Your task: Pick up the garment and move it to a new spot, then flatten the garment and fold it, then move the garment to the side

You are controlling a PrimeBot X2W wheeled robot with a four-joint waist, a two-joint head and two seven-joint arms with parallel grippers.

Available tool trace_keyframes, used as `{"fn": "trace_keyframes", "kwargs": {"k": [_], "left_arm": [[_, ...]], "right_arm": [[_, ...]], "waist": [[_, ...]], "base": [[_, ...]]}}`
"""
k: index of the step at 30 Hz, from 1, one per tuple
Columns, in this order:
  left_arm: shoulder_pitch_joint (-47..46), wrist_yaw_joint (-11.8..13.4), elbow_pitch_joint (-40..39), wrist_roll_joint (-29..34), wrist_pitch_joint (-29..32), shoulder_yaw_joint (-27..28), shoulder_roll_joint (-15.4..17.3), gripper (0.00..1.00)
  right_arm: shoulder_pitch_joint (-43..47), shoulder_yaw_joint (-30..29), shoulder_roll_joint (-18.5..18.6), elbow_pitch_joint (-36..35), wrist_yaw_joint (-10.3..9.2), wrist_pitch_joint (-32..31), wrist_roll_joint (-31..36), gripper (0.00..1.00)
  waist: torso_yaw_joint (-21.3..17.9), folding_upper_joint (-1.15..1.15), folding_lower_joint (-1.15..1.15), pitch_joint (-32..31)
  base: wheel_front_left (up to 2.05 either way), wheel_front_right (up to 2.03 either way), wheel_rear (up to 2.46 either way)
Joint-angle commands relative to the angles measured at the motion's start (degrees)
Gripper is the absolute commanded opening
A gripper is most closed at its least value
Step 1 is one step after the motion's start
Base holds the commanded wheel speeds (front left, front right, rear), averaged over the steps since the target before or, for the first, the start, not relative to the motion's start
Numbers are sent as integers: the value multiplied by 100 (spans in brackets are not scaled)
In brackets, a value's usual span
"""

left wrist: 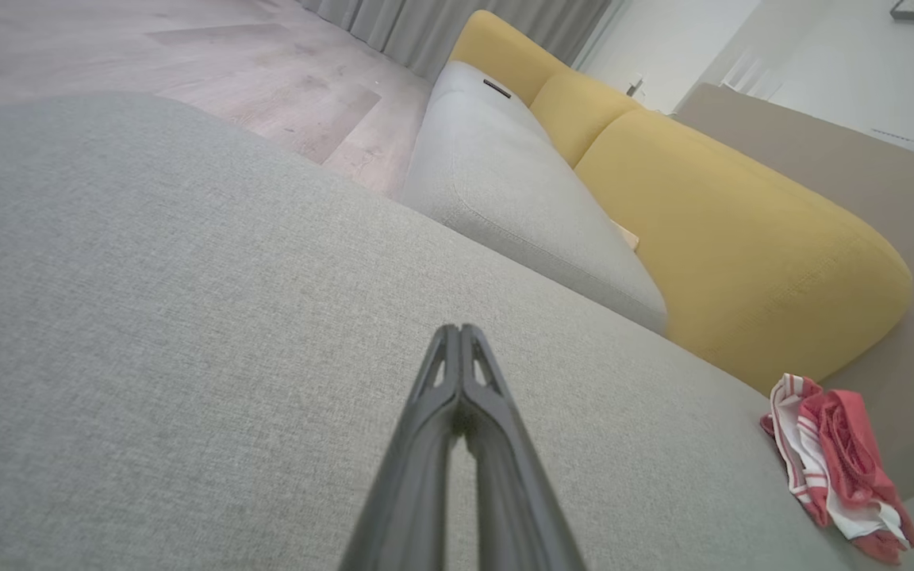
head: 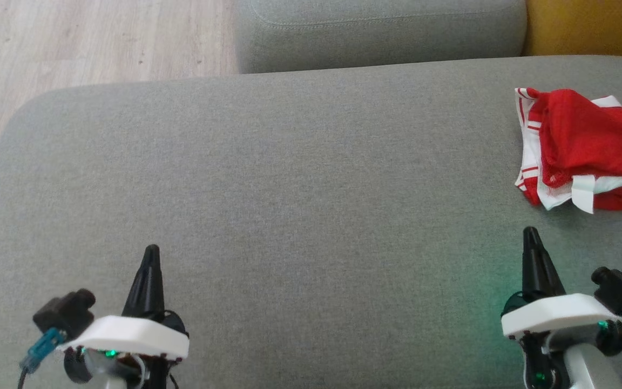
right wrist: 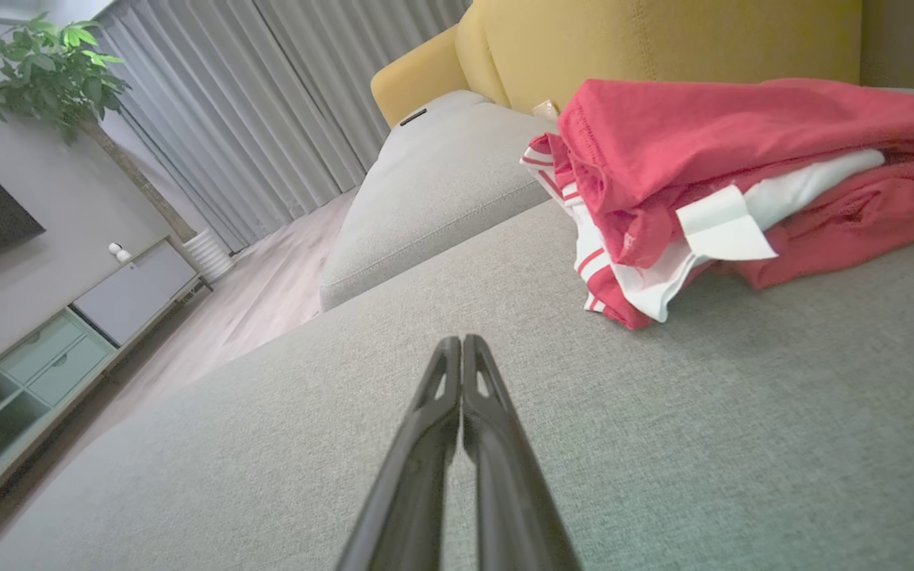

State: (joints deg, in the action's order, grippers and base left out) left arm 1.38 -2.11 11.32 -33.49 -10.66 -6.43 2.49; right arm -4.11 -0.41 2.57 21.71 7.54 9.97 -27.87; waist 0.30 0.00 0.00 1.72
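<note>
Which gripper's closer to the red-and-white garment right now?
Right. The right gripper, shut, sits just short of the garment on the robot's side, not touching it. The left gripper, also shut, is far off to the garment's left across the grey cushion.

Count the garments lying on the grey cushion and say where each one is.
1. The red and white garment lies bunched on the right of the grey cushion, ahead of the shut right pincer. Its folds could hide another piece.
</note>
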Motion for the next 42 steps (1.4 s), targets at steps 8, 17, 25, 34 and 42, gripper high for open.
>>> {"fn": "trace_keyframes", "kwargs": {"k": [8, 17, 25, 34, 42], "left_arm": [[-336, -75, -129, -563, 140, 198, 68, 0], [-376, -122, -91, -1115, 282, 289, 79, 0], [-408, -158, -60, -1542, 395, 361, 87, 0], [-449, -205, -21, -2088, 542, 457, 94, 0], [-485, -246, 15, -2573, 675, 545, 100, 0]], "right_arm": [[-230, -58, 14, -266, -2, -166, -609, 0], [-228, -114, 15, -317, -2, -315, -1196, 0], [-226, -157, 17, -356, -2, -431, -1653, 0], [-224, -213, 19, -407, -3, -580, -2238, 0], [-222, -262, 20, -452, -3, -713, -2761, 0]], "waist": [[-2, 0, 0, -13], [-5, 0, 0, -27], [-7, 0, 0, -38], [-10, 0, 0, -52], [-12, 0, 0, -65]], "base": [[0, 0, 0], [0, 0, 0], [0, 0, 0], [0, 0, 0], [0, 0, 0]]}}
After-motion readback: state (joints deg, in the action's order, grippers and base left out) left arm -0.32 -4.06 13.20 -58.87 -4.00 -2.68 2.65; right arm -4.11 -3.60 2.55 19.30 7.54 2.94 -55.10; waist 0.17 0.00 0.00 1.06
